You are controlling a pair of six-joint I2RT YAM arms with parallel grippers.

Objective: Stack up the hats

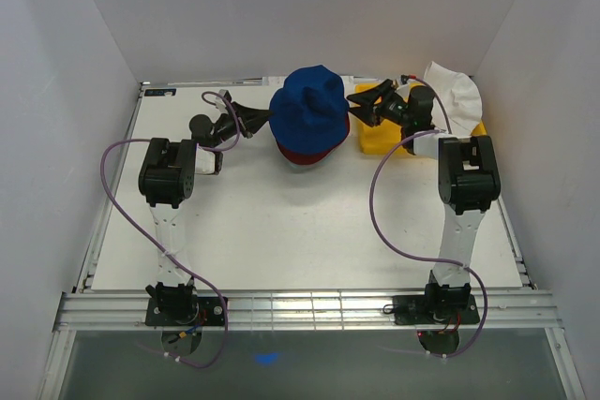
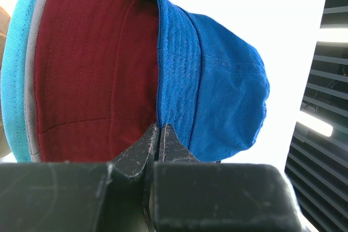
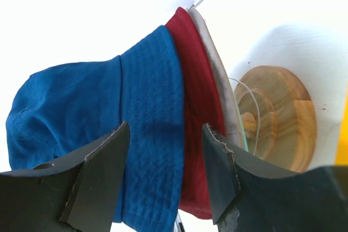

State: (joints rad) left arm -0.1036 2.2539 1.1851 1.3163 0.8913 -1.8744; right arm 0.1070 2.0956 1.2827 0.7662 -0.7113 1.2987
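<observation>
A blue hat tops the stack, over a dark red hat. My left gripper is at the stack's left side. In the left wrist view it is shut on the blue hat's brim edge, with the dark red hat, a grey brim and a teal brim stacked behind. My right gripper stands open at the stack's right side. In its wrist view the blue and dark red brims hang between its fingers, untouched. A white hat lies at the back right.
The stack sits on a wooden stand. A yellow tray lies just right of the stack, under my right arm, with the white hat at its far end. White walls enclose the table on three sides.
</observation>
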